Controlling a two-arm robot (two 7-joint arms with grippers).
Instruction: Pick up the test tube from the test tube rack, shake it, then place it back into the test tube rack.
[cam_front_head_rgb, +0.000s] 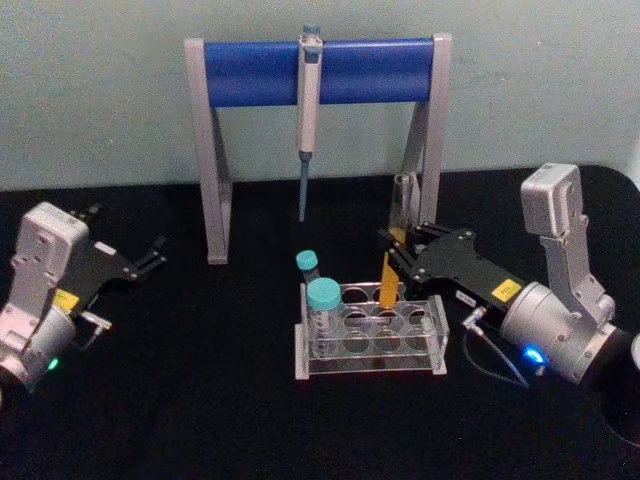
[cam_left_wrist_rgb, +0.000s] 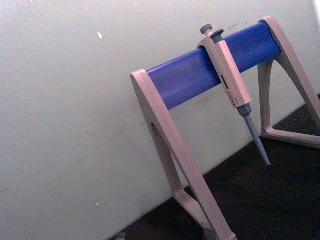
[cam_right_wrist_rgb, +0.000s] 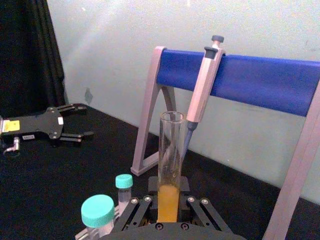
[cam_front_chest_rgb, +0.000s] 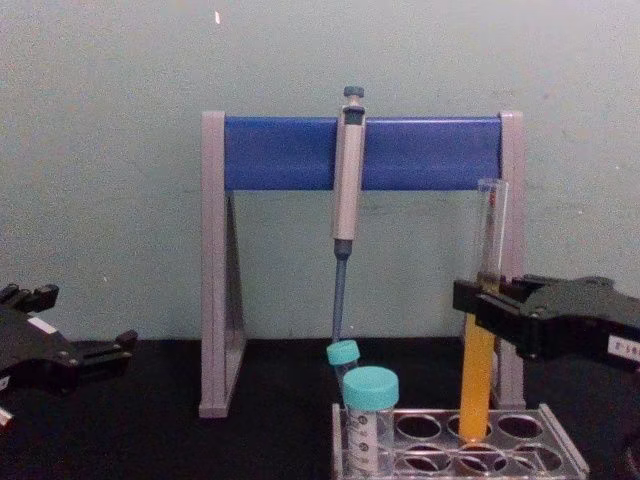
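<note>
Since your right gripper (cam_front_head_rgb: 393, 252) pinched the test tube (cam_front_chest_rgb: 478, 380) centre-right, plumb travel through the test tube rack (cam_front_head_rgb: 372, 366) mattered (left gripper (cam_front_head_rgb: 155, 255) spread, far left).

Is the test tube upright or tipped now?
Upright: the test tube stands vertical in the chest view, held by the right end effector; left end effector idle.

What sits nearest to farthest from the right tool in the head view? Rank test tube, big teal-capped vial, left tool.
1. test tube, in the right tool's grip.
2. big teal-capped vial, left end of the test tube rack.
3. left tool, far left.
</note>
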